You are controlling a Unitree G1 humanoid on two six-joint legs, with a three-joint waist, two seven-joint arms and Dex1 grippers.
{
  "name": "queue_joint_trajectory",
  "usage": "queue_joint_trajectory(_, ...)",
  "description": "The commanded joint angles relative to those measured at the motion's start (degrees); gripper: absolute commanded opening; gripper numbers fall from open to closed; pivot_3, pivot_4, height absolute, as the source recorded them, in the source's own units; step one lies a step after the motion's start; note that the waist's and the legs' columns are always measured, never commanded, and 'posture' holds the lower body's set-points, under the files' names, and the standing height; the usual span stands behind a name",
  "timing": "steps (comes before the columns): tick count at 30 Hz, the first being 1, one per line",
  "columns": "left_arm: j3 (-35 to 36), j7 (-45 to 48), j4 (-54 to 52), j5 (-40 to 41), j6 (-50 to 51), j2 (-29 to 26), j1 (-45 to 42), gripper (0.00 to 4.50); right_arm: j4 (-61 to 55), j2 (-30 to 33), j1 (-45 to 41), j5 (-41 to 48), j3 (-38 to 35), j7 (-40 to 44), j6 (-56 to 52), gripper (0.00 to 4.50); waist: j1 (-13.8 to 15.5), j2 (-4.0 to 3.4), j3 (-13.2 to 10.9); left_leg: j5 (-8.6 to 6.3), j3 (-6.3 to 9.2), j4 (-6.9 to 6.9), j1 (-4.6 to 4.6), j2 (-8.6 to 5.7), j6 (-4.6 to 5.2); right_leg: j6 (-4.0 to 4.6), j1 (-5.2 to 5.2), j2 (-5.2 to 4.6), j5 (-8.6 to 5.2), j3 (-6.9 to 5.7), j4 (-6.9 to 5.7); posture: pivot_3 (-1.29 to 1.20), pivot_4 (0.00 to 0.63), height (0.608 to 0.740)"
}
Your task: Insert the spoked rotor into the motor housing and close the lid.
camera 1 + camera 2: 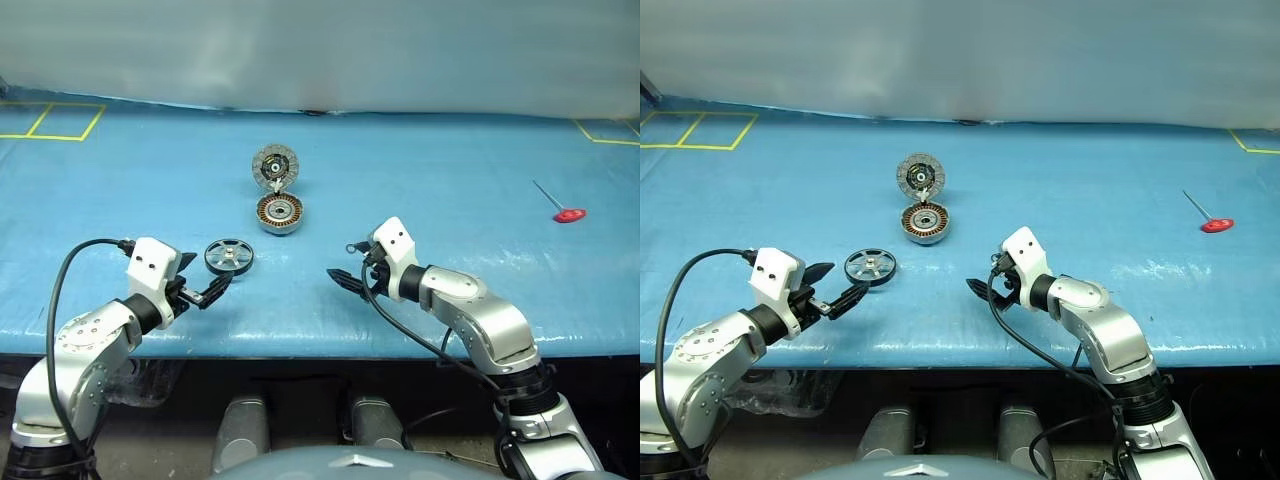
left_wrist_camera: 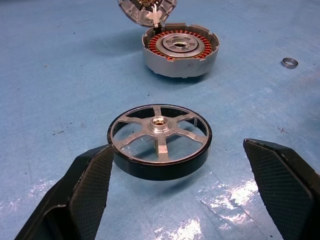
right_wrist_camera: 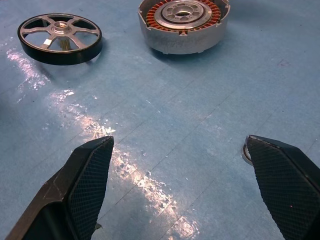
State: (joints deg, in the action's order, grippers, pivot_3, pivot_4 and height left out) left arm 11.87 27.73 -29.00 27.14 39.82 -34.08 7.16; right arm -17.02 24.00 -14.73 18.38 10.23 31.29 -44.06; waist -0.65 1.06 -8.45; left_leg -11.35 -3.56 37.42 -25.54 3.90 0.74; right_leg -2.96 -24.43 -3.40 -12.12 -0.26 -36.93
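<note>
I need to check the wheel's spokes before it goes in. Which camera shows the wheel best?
The left wrist view: the wheel sits close between the open left gripper fingers, spokes and hub clear. The right wrist view shows it whole but off to one side; both head views show it small on the table.

Both eye views are taken from up at head height, aimed forward and down across the blue counter (image 1: 420, 170), so both arms and the far edge are seen. Pretty much the same scene is shared by the two, just offset sideways a bit.

The left wrist view is shot low and close along the left claw (image 2: 177, 175), with the spoked rotor (image 2: 160, 140) right up front and the motor housing (image 2: 181, 50) behind it.

The right wrist view is set just as low along the right claw (image 3: 180, 185); the same rotor and housing are caught farther off.
</note>
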Motion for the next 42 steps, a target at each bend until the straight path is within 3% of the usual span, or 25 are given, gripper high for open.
queue_joint_trajectory(1,0.20,0.24,-0.50,-0.26,-0.18,-0.28,-0.15,4.50,-2.61,-0.26,-0.48,0.48,-0.78,0.22,0.96,4.47,0.00,0.00,0.00,0.00,0.00,0.00,0.00,0.00,0.00,0.00,0.00,0.00,0.00,0.00,0.00,0.00,0.150,0.740)
queue_joint_trajectory(32,-0.69,-0.64,-0.53,-0.77,-0.58,0.41,0.58,4.50,-2.20,0.42,-1.14,-0.46,0.73,1.47,1.17,4.47,0.01,0.00,0.00,0.00,0.00,0.00,0.00,0.00,0.00,0.00,0.01,0.00,0.00,0.00,0.00,0.00,0.150,0.740)
queue_joint_trajectory(42,-1.19,-0.86,-0.59,-1.02,-1.03,0.79,0.67,4.50,6.41,1.40,-16.87,-6.76,8.98,7.33,4.26,4.47,-0.15,-0.01,-0.01,0.01,0.01,0.03,0.03,0.02,0.00,0.03,-0.02,0.02,0.03,-0.01,-0.03,0.00,0.150,0.740)
